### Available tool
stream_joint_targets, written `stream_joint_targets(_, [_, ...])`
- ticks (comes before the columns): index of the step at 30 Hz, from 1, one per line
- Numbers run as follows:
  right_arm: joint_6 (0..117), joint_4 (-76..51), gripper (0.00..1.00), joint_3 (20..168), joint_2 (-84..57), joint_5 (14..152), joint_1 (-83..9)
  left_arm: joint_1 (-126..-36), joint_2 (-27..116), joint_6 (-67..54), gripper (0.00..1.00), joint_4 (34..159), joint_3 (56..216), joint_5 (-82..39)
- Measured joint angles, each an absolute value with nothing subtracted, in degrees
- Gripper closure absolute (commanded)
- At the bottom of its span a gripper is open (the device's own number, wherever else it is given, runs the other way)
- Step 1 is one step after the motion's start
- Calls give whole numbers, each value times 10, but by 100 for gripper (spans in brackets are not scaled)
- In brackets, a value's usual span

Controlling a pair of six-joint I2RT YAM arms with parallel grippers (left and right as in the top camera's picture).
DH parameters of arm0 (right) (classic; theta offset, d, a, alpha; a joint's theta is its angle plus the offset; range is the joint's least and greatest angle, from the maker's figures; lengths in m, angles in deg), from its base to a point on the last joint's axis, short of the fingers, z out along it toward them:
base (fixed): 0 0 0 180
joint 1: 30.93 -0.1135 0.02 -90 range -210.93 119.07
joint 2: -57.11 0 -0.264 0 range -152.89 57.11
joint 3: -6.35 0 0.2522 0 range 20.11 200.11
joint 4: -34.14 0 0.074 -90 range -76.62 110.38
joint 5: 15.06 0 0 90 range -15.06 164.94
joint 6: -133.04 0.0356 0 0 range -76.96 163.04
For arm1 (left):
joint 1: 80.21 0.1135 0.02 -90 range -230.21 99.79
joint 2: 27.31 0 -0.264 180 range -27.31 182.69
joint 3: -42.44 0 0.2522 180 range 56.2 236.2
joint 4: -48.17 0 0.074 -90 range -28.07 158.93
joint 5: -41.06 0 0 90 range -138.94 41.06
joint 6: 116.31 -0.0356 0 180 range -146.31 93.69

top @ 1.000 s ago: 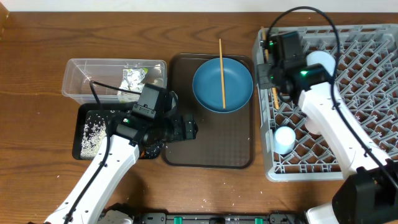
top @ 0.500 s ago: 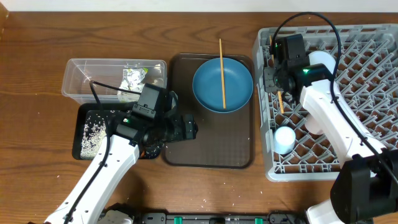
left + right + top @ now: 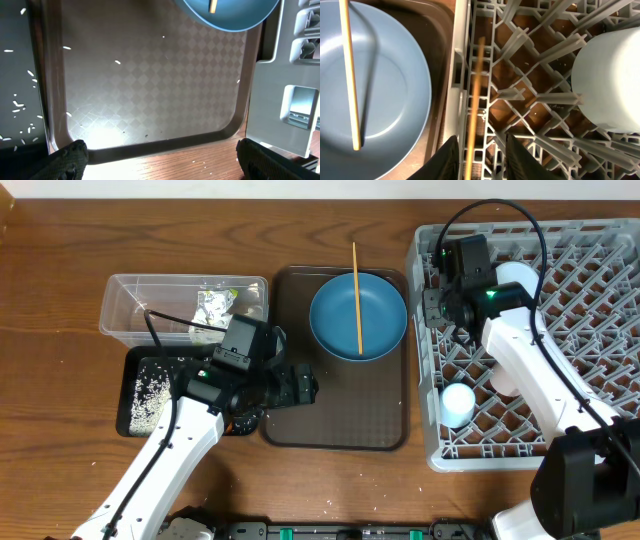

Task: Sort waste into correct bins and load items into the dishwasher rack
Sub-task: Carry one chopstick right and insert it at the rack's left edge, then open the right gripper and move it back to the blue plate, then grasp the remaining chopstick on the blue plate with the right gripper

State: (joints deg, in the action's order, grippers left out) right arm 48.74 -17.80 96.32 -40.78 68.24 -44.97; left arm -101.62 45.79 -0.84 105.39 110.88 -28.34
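The right pincer (image 3: 481, 145) hangs over the left edge of the dishwasher rack (image 3: 530, 55), its jaws part-way open. A chopstick (image 3: 476, 95) runs between the fingers (image 3: 449, 155) as a blurred streak. It is thinner than the gap and close to the left-hand one, with no grip on it that shows. It lies along the rack's outer row, just inside the wall. To the right a pale round vessel (image 3: 610, 85) sits among the pegs, and a light blue cup (image 3: 457, 402) stands nearer the front. Beyond the rack wall, the blue plate (image 3: 390, 100) rests in the brown serving tray (image 3: 150, 100), with the second chopstick (image 3: 349, 75) laid across it.

The left pincer (image 3: 170, 160) is spread wide and holds nothing. It hovers well above the serving tray's left side, where a few stray grains lie. Beside that tray is the black tray (image 3: 20, 75), which holds scattered rice grains (image 3: 17, 105). Behind it on the table (image 3: 60, 240), the clear tub (image 3: 130, 305) holds the printed wrapper (image 3: 212, 305).
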Motion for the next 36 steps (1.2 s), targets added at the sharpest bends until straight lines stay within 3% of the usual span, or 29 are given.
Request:
stream_joint_targets(6, [506, -165, 69, 963, -408, 701, -450, -1016, 458, -8, 3, 1054, 1109, -283])
stream_joint_targets(17, [592, -41, 70, 963, -408, 861, -473, -1016, 458, -8, 3, 1054, 1109, -283])
stream_joint_targets(26, [609, -6, 66, 963, -411, 770, -563, -1016, 458, -8, 3, 1054, 1109, -283])
stream_joint_targets(30, [611, 14, 53, 963, -428, 723, -586, -1016, 458, -8, 3, 1054, 1109, -283])
stream_joint_targets(36, [615, 56, 50, 962, -493, 694, -593, -1016, 458, -8, 3, 1054, 1109, -283])
